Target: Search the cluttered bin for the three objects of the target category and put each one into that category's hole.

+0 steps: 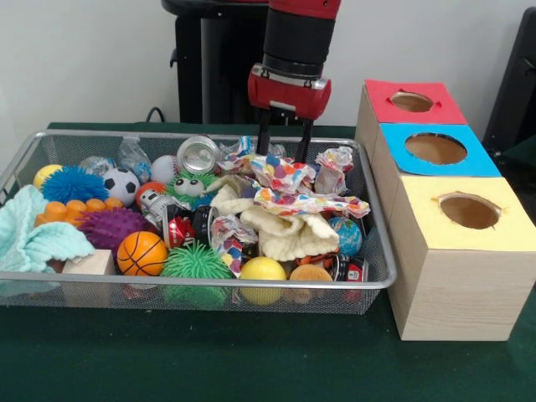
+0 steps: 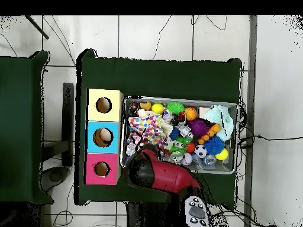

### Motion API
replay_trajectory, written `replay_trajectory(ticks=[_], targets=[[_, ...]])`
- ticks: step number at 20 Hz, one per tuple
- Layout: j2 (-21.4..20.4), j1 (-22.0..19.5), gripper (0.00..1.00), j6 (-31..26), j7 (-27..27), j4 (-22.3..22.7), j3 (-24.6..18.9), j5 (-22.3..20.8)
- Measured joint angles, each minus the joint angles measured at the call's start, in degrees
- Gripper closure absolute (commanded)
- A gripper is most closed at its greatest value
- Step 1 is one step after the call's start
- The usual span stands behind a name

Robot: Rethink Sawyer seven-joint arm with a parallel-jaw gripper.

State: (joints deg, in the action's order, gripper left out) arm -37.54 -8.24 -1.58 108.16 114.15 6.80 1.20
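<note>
Counter [image 1: 251,368] in dark green fills the frame's bottom, carrying a wire mesh bin [image 1: 209,283] at centre-left. Near its front rim lie a basketball [image 1: 141,253], a green spiky ball [image 1: 196,263] and a yellow ball [image 1: 263,270]; cream cloth [image 1: 289,234] and spotted paper [image 1: 289,180] sit behind. At right stand yellow [image 1: 469,211], blue [image 1: 435,149] and red [image 1: 412,102] holes. Farthest, the gripper [image 1: 283,146] hangs open and empty over the bin's back edge.
</note>
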Motion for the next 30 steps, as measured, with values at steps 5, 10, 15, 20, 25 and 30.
replay_trajectory(ticks=[5,10,15,20,25,30], targets=[[2.0,1.2,0.0,0.0,0.0,0.7,1.1,0.0],[2.0,3.6,0.0,-0.1,0.0,2.3,2.7,0.0],[1.0,6.1,0.0,-0.1,0.0,4.4,3.7,0.0],[-1.0,5.7,0.0,-0.1,0.0,6.1,3.4,0.0],[-5.0,3.1,0.0,-0.4,0.0,8.1,2.8,0.2],[-8.0,3.2,0.0,-2.2,0.0,8.4,2.9,0.9]])
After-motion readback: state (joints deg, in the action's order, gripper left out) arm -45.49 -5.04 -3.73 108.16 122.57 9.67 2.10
